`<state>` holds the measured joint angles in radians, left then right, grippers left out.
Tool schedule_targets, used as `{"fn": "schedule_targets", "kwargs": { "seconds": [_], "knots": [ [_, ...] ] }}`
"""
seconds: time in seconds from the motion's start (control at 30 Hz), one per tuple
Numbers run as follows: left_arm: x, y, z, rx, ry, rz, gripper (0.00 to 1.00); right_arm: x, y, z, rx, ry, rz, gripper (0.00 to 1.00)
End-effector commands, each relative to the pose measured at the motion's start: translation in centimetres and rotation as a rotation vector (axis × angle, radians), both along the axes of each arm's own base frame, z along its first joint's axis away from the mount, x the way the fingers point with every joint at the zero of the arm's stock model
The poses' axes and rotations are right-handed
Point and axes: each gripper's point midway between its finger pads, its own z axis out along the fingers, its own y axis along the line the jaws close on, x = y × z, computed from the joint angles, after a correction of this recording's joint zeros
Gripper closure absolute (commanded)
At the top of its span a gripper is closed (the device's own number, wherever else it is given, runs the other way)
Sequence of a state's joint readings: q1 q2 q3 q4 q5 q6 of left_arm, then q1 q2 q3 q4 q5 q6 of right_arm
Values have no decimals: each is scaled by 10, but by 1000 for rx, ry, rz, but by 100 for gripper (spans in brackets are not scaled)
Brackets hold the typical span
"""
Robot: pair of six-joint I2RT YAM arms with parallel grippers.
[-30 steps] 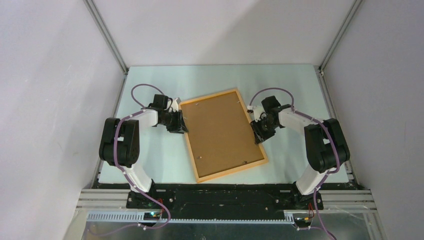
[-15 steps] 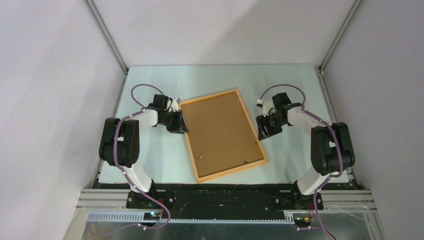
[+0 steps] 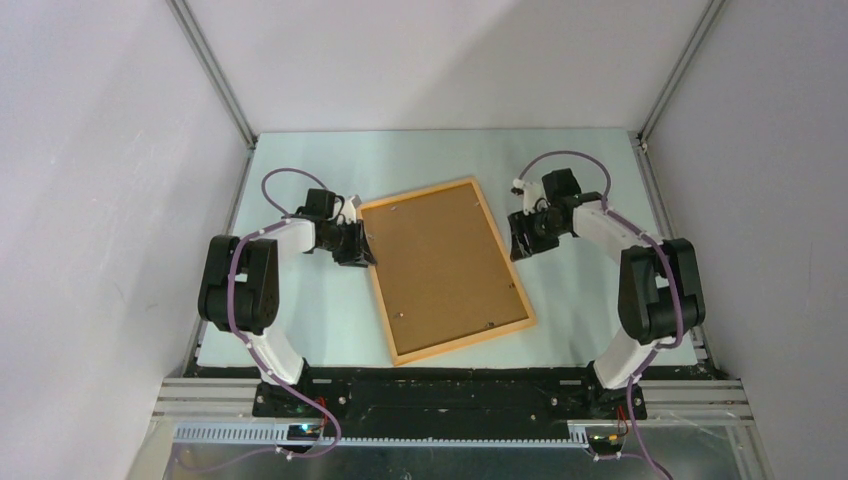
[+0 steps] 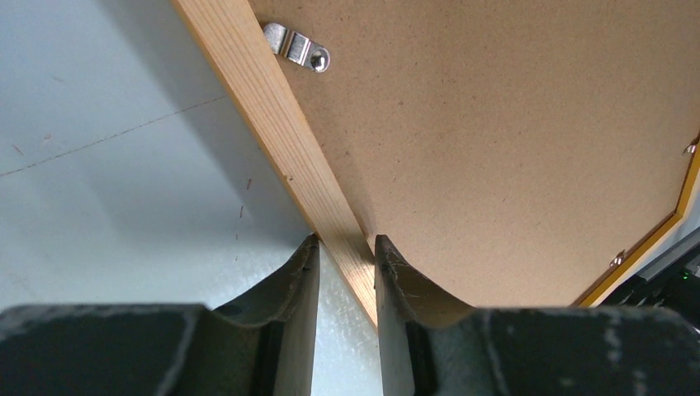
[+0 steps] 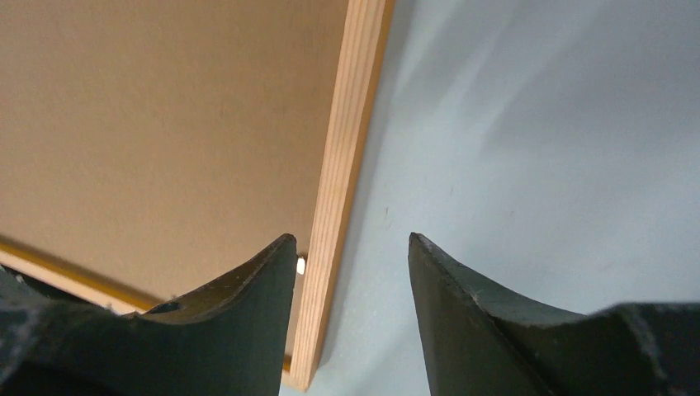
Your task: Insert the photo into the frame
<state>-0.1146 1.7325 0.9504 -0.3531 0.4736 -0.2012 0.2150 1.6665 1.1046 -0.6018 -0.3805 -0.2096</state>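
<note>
The frame (image 3: 464,341) lies face down and askew in the middle of the bench (image 3: 580,180), long sides running from the far edge toward the near edge, with the brown backing board (image 3: 445,265) seated inside its wooden rails. The photo is nowhere in sight; whether it sits beneath the board cannot be told. A metal clip (image 4: 295,48) shows on the board beside the left rail.

The left gripper (image 4: 347,247) pinches that left rail, one finger on the outer side by the bench and one on the board side. The right gripper (image 5: 351,243) hangs spread over the right rail about midway along it, holding nothing, the rail lying beneath the gap and closer to the board-side finger.

The step in hand looks like taking a second hold on the frame. Done well, the right gripper would centre over the rail, descend squarely and close on the wood alone, without catching the board's edge, while the left hold keeps the frame flat so nothing inside slips.
</note>
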Motion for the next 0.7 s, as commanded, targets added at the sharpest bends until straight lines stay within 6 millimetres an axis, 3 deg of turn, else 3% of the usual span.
{"fn": "schedule_targets", "kwargs": {
  "seconds": [0.0,0.37,0.67],
  "knots": [
    [5,1,0,-2,-17,-31,69,43,13,17,48,-68,-56,44],
    [4,-4,6,-27,-30,-53,67,87,37,12,118,-21,-85,48],
    [5,-2,6,-21,-33,-55,67,97,51,-5,142,37,-83,51]
  ]
}}
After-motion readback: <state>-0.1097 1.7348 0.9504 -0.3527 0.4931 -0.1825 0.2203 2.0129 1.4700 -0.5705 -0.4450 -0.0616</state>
